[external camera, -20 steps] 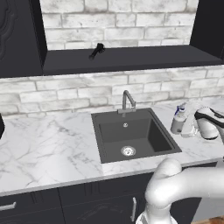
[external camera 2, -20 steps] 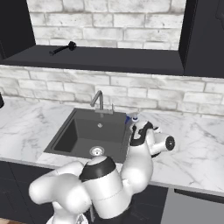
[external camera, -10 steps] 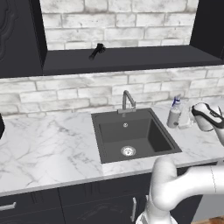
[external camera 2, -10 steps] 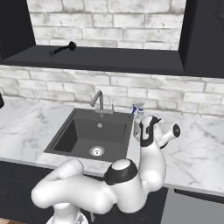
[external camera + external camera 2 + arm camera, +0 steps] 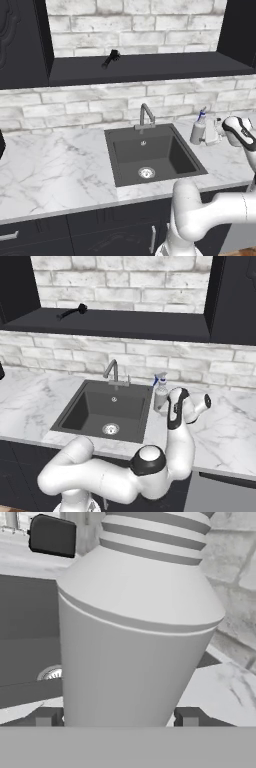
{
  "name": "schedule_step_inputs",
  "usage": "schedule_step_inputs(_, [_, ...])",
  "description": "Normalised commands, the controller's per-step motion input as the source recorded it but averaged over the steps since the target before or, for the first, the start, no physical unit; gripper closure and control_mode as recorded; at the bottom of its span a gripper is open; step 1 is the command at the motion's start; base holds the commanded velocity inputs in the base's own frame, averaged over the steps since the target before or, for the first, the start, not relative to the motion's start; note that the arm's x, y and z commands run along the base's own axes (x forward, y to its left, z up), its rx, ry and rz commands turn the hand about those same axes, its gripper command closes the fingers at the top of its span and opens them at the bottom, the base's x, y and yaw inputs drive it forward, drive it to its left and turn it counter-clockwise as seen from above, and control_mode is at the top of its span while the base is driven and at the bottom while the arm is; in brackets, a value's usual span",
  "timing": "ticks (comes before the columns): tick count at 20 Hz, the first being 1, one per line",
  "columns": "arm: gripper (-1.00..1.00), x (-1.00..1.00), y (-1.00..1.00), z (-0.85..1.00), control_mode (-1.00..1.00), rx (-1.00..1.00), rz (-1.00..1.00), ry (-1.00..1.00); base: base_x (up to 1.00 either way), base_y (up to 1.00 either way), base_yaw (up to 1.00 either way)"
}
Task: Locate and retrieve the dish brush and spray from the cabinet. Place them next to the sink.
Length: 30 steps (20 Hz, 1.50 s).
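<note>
1. We judge the task about half done: the spray bottle (image 5: pixel 198 131) stands upright on the marble counter (image 5: pixel 55 165) just right of the sink (image 5: pixel 150 155).
2. Our gripper (image 5: pixel 115 718) has a finger on either side of the bottle; whether they grip it, we cannot tell.
3. The dish brush (image 5: pixel 111 58) lies on the cabinet (image 5: pixel 150 67) shelf, yet to be fetched.
4. We can read no label or writing.

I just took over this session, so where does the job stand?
The spray stands on the marble right of the sink, so that half looks done. The pincer is open around it, fingertips either side. The dish brush lies on the cabinet shelf, not yet fetched.
</note>
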Motion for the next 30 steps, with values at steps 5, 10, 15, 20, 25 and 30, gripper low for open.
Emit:
schedule_step_inputs(5, [1.0, 0.0, -0.01, -0.32, -1.0, -0.02, 0.1, -0.06, 0.0, 0.0, 0.0])
schedule_step_inputs(10, [-1.0, 0.0, 0.0, -0.16, -1.0, 0.0, 0.07, -0.02, 0.0, 0.0, 0.0])
schedule_step_inputs(15, [-1.0, 0.0, 0.0, -0.01, -1.0, 0.0, 0.02, 0.0, 0.0, 0.0, 0.0])
schedule_step_inputs(20, [-1.0, 0.0, 0.0, 0.0, -1.0, 0.0, 0.0, 0.0, 0.0, 0.0, 0.0])
schedule_step_inputs(25, [-1.0, 0.0, 0.0, 0.0, -1.0, 0.0, 0.0, 0.0, 0.0, 0.0, 0.0])
schedule_step_inputs(30, [-1.0, 0.0, -0.29, 0.01, -1.0, -0.02, 0.0, 0.02, 0.0, 0.0, 0.0])
